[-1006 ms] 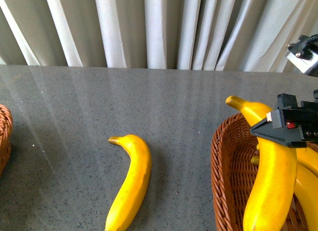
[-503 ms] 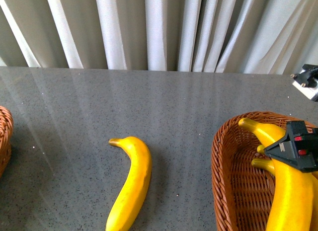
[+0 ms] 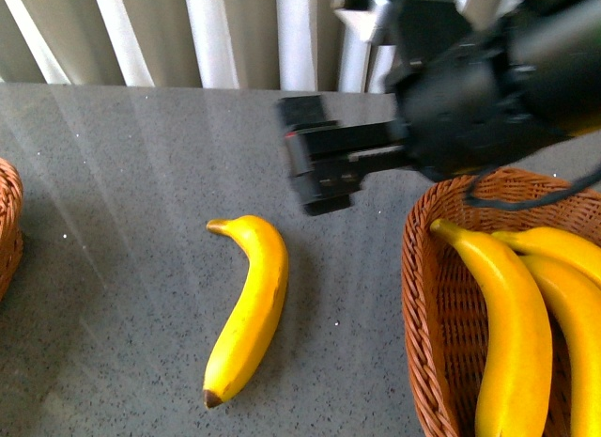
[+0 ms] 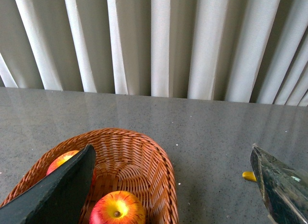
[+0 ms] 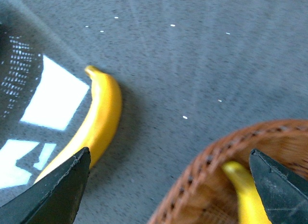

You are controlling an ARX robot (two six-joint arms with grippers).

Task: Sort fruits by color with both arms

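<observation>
One banana [image 3: 246, 310] lies loose on the grey table; it also shows in the right wrist view [image 5: 98, 120]. Three bananas [image 3: 512, 334] lie in the right wicker basket [image 3: 413, 296]. My right arm [image 3: 470, 89] hangs above the table beyond that basket, its boxy gripper part [image 3: 319, 164] pointing left. The right gripper [image 5: 168, 159] is open and empty, above the table between the loose banana and the basket rim [image 5: 211, 156]. Two apples [image 4: 118, 212] [image 4: 62, 161] sit in the left basket [image 4: 159, 156]. The left gripper [image 4: 172, 149] is open and empty above that basket's edge.
White curtains hang behind the table's far edge. The left basket's rim shows at the front view's left border [image 3: 7, 230]. A yellow banana tip [image 4: 249, 176] shows by the left gripper's finger. Grey table lies between the baskets.
The right gripper has let go of the banana, which now lies in the right basket. The right arm has risen and swung left over the table.
</observation>
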